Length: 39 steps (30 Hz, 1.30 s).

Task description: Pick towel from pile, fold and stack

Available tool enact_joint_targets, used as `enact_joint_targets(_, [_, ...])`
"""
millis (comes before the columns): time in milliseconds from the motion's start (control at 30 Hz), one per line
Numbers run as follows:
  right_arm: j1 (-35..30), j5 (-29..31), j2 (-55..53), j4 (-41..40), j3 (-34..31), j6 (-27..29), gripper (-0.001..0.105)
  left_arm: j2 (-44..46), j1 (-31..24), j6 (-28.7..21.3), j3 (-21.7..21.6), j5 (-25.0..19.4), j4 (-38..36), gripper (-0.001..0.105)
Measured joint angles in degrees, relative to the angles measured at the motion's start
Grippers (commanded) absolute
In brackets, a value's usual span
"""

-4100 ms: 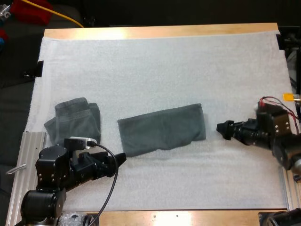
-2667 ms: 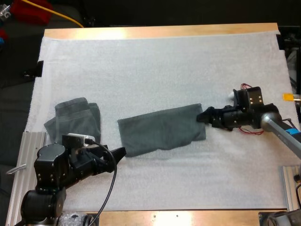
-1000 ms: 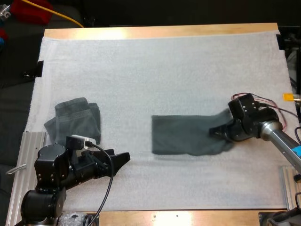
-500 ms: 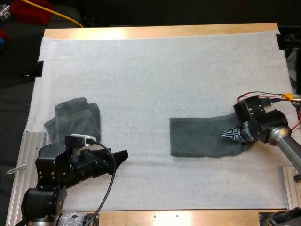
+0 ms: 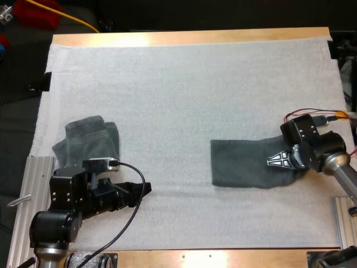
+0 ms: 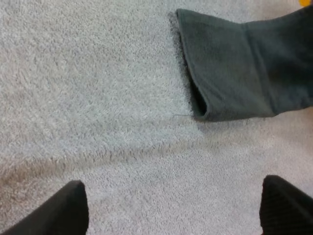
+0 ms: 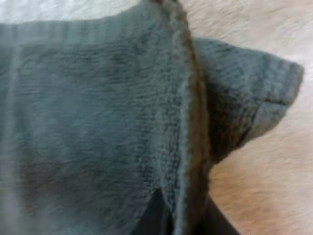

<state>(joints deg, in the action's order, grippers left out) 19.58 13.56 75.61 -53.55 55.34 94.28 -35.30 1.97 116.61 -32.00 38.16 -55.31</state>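
Beyond the base of the left gripper (image 5: 146, 188), toward the far side of the table, a crumpled towel (image 5: 88, 142) of dark grey-green cloth is seen lying on the white mat (image 5: 189, 89). It is not touched by either arm. The left gripper is held high over bare mat with its tips pointed toward the other arm. In the left wrist view its two black fingers (image 6: 54, 210) are seen spread wide apart with nothing between them, so it is released.

Ahead of the left gripper (image 6: 171, 210), well apart from it, the near end of a folded towel (image 6: 239, 68) is seen, with two layers showing at its edge. This folded towel (image 5: 248, 163) is laid flat across the mat and reaches to the right gripper (image 5: 281, 160). Its right end is lifted slightly at that gripper.

At the right gripper (image 7: 183, 220), a raised ridge of the folded towel (image 7: 98, 122) is pinched between the two fingers, which are pressed on it from both sides. A loose corner of the cloth is turned up just beside the fingers. The mat is edged by the wooden table (image 5: 189, 38).
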Motion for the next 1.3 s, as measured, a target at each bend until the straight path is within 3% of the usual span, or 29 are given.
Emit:
enact_joint_targets(467, [0.2,-20.0,0.0,4.0,0.0,-10.0,0.002,0.0,0.0,-0.1,0.0,0.0,0.0,0.070])
enact_joint_targets(933, [10.9,-21.5,4.2,11.7,0.0,-17.3,0.002,0.0,0.0,-0.1,0.0,0.9,0.0,0.070])
enact_joint_targets(1300, [12.7,-21.5,10.5,20.4,0.0,-25.0,0.002,0.0,0.0,-0.1,0.0,1.2,0.0,0.070])
